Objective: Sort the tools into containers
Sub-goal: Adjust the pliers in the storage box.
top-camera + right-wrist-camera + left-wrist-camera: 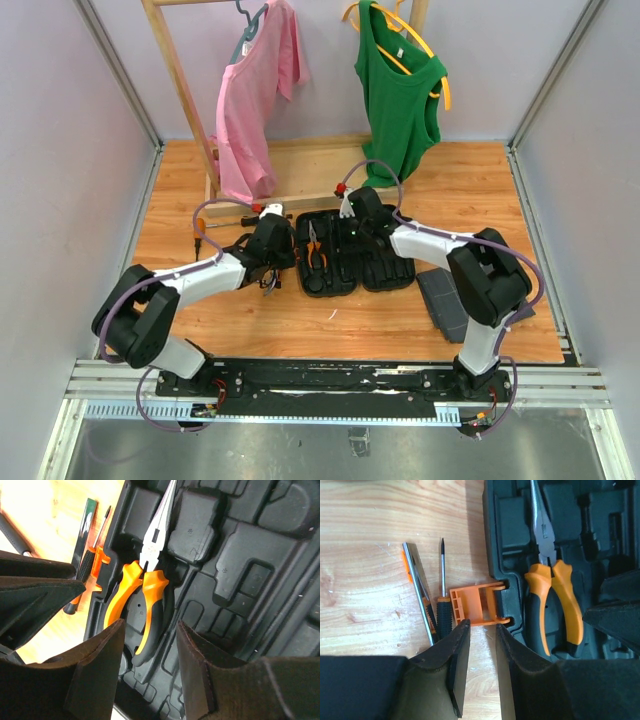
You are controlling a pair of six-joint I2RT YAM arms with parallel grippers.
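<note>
The black tool case (372, 262) lies open on the wooden table. Orange-handled pliers (551, 592) rest in a slot of its left half (142, 587). A black-and-orange screwdriver (442, 600) and a flat silver tool (417, 587) lie on the wood just left of the case, beside its orange latch (472, 605). My left gripper (482, 626) hovers by that latch, open a narrow gap with bare wood between the fingers. Over the case's middle, my right gripper (150, 625) is open and empty, with the plier handles just beyond its tips.
A dark grey flat tray (445, 300) lies right of the case by the right arm. A wooden clothes rack (190, 90) at the back carries a pink shirt (255, 100) and a green top (400, 90). Walls close in on both sides.
</note>
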